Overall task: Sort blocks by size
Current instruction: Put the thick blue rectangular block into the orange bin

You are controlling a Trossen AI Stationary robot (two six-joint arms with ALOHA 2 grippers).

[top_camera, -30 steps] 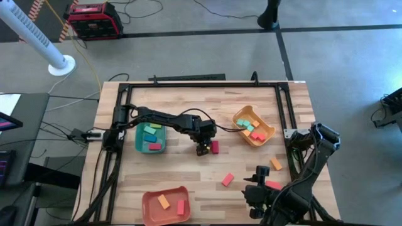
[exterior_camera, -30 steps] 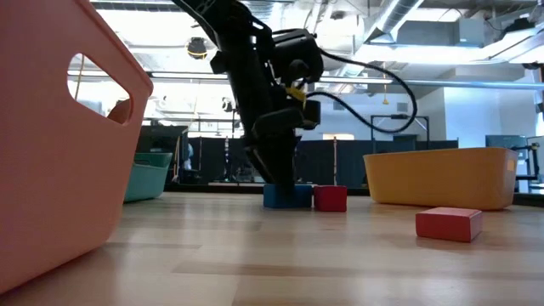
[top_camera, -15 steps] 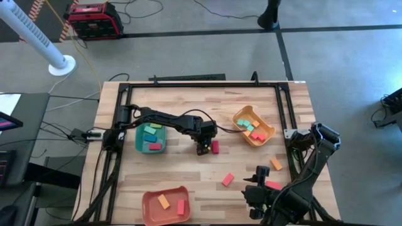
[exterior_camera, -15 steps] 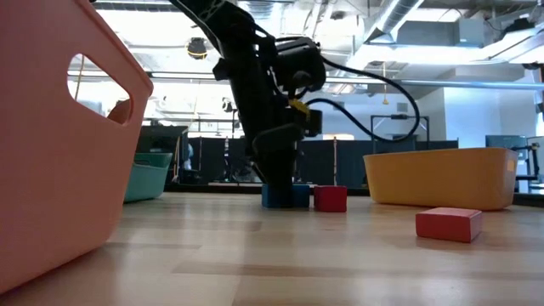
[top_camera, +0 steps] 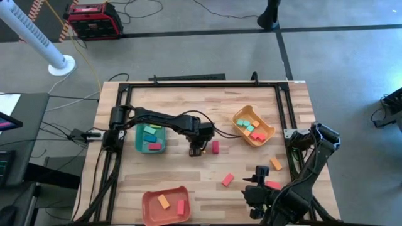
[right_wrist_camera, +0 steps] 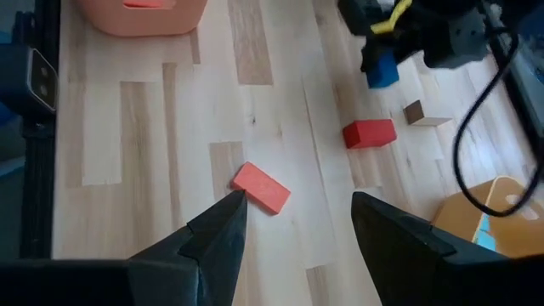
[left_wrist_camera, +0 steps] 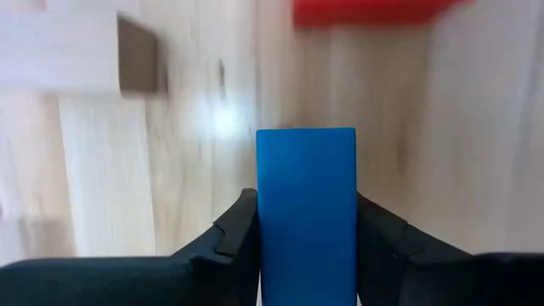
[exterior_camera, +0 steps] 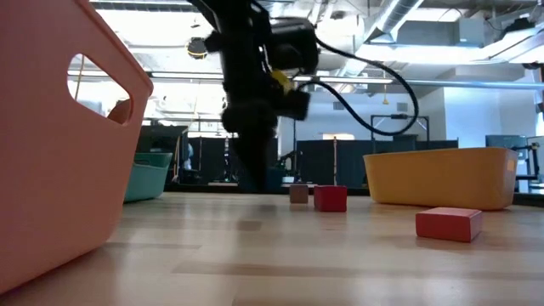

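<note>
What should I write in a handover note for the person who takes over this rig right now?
Left gripper: shut on the blue block, lifted above mid-table.
Right gripper: open, empty, waiting at the table's near right.
Sorted: blocks lie in the green tray, yellow-orange tray and salmon-red tray.
Loose on the table: red block beside the left gripper, salmon block, orange block, another red block by the right arm.
Left: place the blue block, then sort the loose ones.

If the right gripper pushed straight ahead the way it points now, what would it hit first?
Most likely the salmon block lying on the table just ahead of the right gripper, nearer one finger. The red block lies beyond; depth is unclear.
</note>
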